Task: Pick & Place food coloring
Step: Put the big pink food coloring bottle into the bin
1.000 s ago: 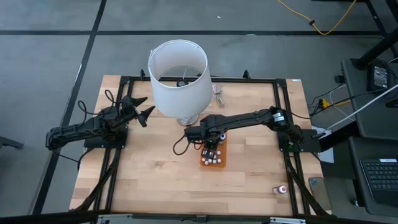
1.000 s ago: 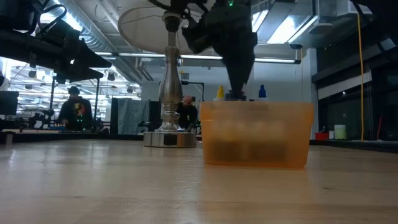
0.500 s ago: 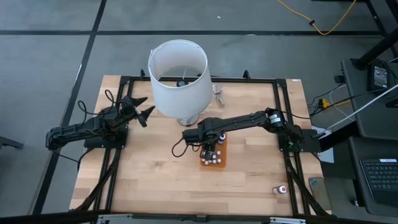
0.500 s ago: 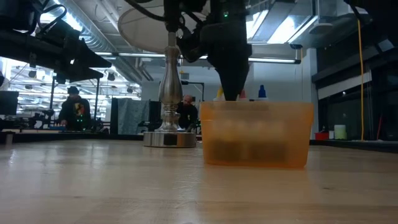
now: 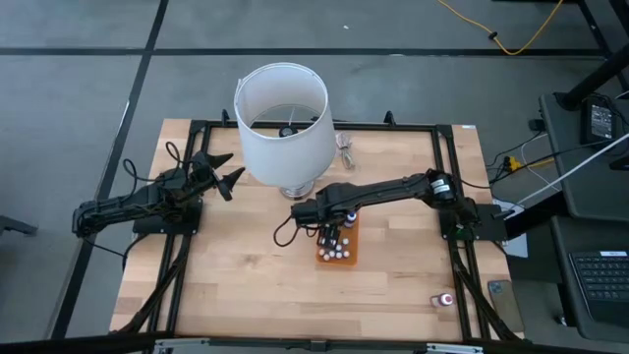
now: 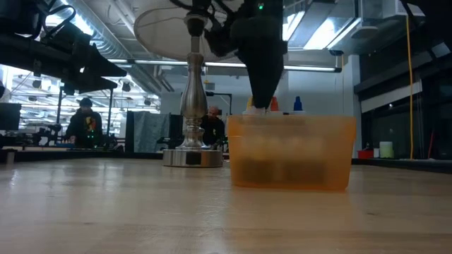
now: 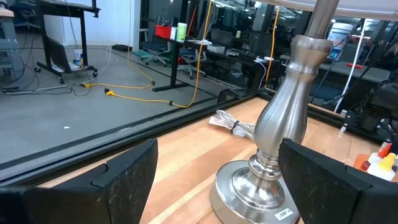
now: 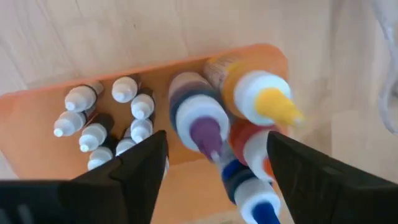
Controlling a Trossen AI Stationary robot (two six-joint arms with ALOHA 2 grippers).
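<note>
The food coloring bottles point(image 8: 134, 106) stand upright in a flat orange tray point(image 5: 352, 228) at the table's middle: several small white-capped ones, and taller ones with purple point(image 8: 200, 124), yellow point(image 8: 266, 99), red and blue tips. My right gripper point(image 8: 214, 149) hangs over the tray point(image 6: 291, 152), pointing down and open. One finger stands on either side of the purple-tipped bottle, touching nothing. One more small bottle point(image 5: 444, 298) lies on the table near its near right corner. My left gripper point(image 5: 224, 169) waits open and level at the far left.
A lamp with a big white shade point(image 5: 283, 123) stands just beyond the tray, with its metal base point(image 6: 192, 156) on the table close in front of my left gripper point(image 7: 211, 180). A bundled cord point(image 5: 346, 149) lies at the far edge. People show in the room behind.
My right gripper has swayed a little toward the lamp and back above the tray. In the low view, a red-tipped bottle that it hid a second ago now shows beside its fingers.
</note>
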